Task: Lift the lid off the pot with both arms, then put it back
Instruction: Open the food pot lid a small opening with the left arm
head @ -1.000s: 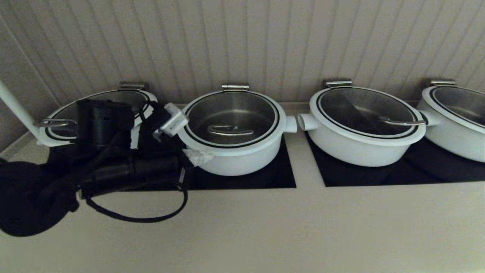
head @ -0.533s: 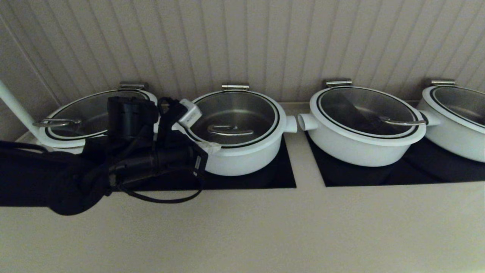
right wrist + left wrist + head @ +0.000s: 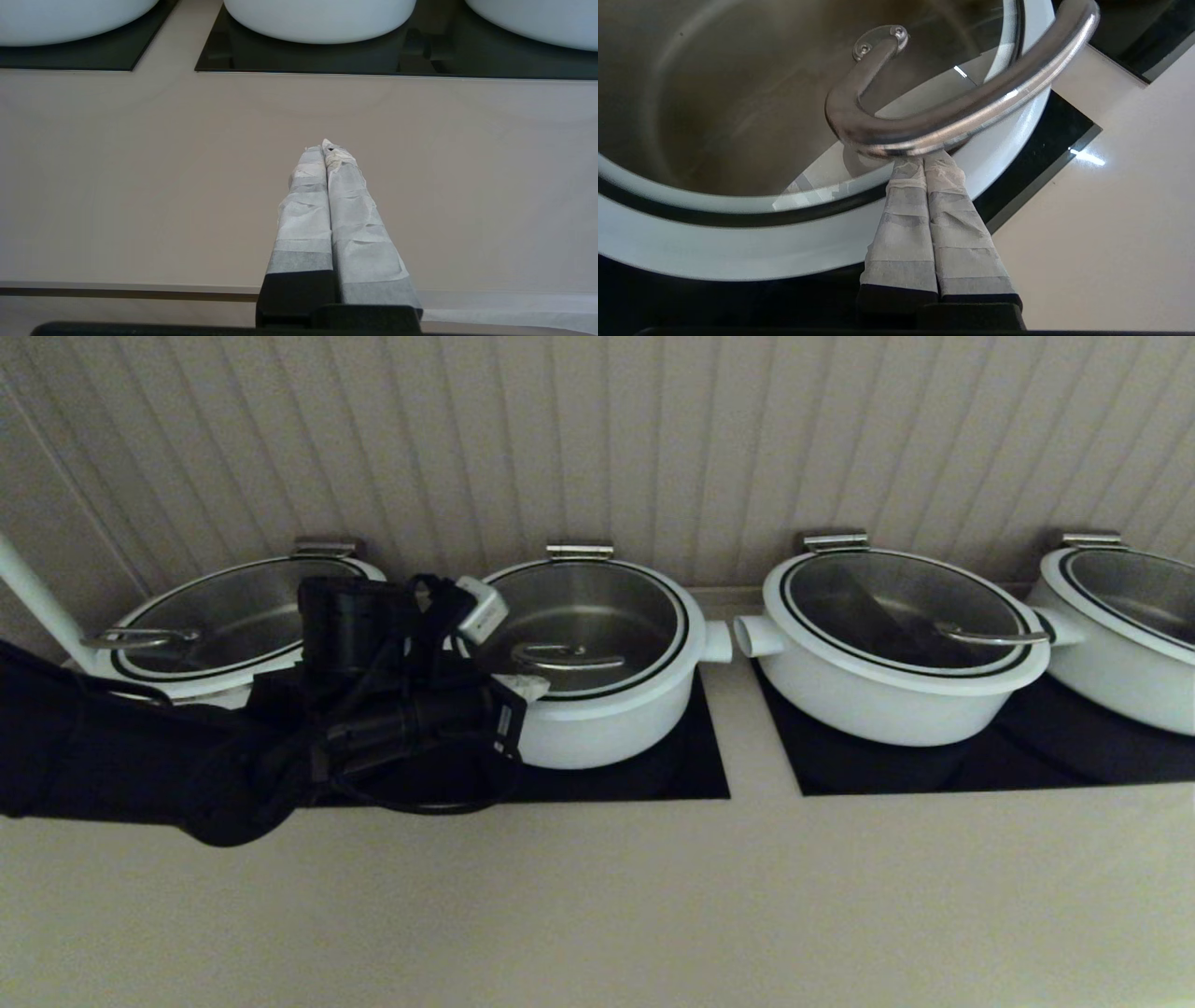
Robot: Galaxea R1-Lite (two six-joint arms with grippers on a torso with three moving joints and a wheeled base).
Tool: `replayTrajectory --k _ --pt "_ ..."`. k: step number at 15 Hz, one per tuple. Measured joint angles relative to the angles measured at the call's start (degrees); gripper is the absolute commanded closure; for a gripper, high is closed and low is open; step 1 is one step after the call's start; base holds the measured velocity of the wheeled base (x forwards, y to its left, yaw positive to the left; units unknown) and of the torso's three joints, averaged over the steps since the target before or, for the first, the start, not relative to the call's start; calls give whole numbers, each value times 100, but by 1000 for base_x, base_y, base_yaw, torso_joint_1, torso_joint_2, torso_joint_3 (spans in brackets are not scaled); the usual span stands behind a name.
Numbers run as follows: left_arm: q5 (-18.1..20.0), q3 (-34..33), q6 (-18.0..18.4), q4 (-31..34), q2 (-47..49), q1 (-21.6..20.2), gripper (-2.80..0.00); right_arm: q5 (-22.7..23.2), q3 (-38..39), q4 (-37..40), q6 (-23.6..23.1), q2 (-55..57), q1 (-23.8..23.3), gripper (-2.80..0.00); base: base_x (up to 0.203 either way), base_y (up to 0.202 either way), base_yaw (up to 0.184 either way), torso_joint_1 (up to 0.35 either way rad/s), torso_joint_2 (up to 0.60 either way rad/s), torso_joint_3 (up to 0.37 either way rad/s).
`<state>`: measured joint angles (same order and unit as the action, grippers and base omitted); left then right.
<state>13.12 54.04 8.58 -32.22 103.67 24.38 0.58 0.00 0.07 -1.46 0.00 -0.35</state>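
The white pot point(image 3: 607, 728), second from the left, carries a glass lid point(image 3: 597, 607) with a curved steel handle point(image 3: 565, 658). My left gripper point(image 3: 532, 686) is at the pot's front left rim. In the left wrist view the gripper point(image 3: 923, 161) is shut, its taped fingertips together and tucked just under the handle point(image 3: 952, 116), over the lid's edge point(image 3: 822, 198). They grip nothing. The lid sits on the pot point(image 3: 714, 247). My right gripper point(image 3: 325, 147) is shut and empty above the bare counter, outside the head view.
Three more white lidded pots stand in the row: one at far left point(image 3: 215, 616), one right of centre point(image 3: 887, 691), one at far right point(image 3: 1130, 644). All sit on black cooktop panels point(image 3: 691, 775). The beige counter point(image 3: 653, 896) lies in front, a ribbed wall behind.
My left arm has moved right and forward along the counter; its shut fingertips have gone from the pot's left side to under the lid handle. The pots and lids have not moved.
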Motion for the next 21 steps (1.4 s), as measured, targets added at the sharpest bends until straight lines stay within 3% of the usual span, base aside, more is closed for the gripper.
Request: replayTrajectory --k 6,21 --pt "-289 412 -224 6 163 -5 0 1 0 2 -1 0 0 0 0 0 0 0 0 0" --pt "-306 962 -247 39 175 -13 0 0 0 2 0 0 0 0 0 0 0 0 0 0"
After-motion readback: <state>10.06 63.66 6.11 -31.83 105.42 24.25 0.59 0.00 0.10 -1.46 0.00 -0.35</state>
